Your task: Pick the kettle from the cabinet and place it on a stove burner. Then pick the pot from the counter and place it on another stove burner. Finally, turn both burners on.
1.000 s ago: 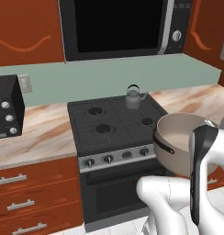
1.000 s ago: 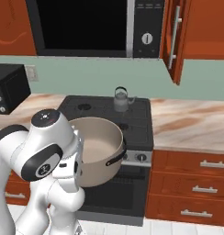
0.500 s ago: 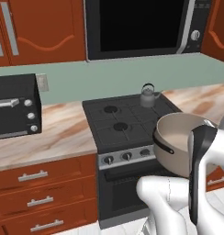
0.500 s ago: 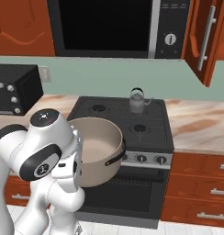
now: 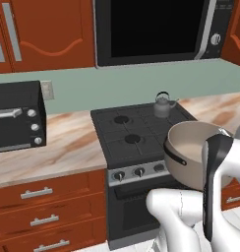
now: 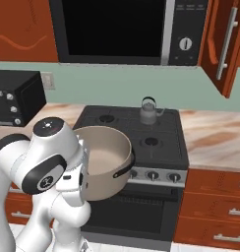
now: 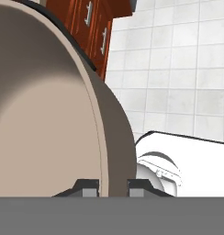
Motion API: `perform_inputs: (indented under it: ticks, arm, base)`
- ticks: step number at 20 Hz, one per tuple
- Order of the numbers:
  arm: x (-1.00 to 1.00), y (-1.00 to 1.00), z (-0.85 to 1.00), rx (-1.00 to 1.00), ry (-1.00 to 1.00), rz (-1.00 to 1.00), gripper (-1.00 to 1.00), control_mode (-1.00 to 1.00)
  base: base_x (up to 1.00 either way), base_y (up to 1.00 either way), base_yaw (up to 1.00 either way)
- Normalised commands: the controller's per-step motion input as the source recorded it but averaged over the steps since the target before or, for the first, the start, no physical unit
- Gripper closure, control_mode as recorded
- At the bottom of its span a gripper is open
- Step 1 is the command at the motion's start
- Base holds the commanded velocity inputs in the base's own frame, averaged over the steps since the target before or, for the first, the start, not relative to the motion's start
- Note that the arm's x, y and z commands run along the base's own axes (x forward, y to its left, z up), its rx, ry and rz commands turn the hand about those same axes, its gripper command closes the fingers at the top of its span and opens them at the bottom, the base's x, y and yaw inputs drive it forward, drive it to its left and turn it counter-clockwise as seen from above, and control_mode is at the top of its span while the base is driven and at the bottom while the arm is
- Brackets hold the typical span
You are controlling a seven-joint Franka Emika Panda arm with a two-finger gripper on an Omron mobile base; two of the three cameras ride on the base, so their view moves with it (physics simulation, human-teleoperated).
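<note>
The black cooktop [image 6: 127,133] is lying ahead of and beyond the pot [image 6: 105,160], which is hanging in the air in front of it; the kettle [image 6: 148,111] is occupying a rear burner, and the gripper [image 7: 112,187] is clamping the pot's wall.

Close view along the tool [image 7: 113,186]. The wall of the pot [image 7: 114,137] runs down between the two dark fingertips [image 7: 86,187], one on the pale inner side at left, the other on the grey-beige outer side at right, so the tool is clamped on the rim. The pot's pale inside spreads across the left half. Beyond its edge lie reddish-brown drawers [image 7: 93,25] with silver handles and a pale tiled floor [image 7: 178,69].
</note>
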Motion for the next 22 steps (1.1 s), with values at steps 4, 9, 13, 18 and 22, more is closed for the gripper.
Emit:
perform_inputs:
  ticks: [4,9,13,18,22]
  arm:
    - [0.00,0.00,0.00,0.00,0.00,0.00,1.00,1.00]
    - [0.00,0.00,0.00,0.00,0.00,0.00,1.00,1.00]
    - [0.00,0.00,0.00,0.00,0.00,0.00,1.00,1.00]
    - [0.00,0.00,0.00,0.00,0.00,0.00,1.00,1.00]
    - [0.00,0.00,0.00,0.00,0.00,0.00,1.00,1.00]
  base:
    - [0.27,0.01,0.02]
    - [0.39,0.01,0.00]
    - [0.44,0.00,0.00]
    - [0.40,0.00,0.00]
    - [0.36,0.00,0.00]
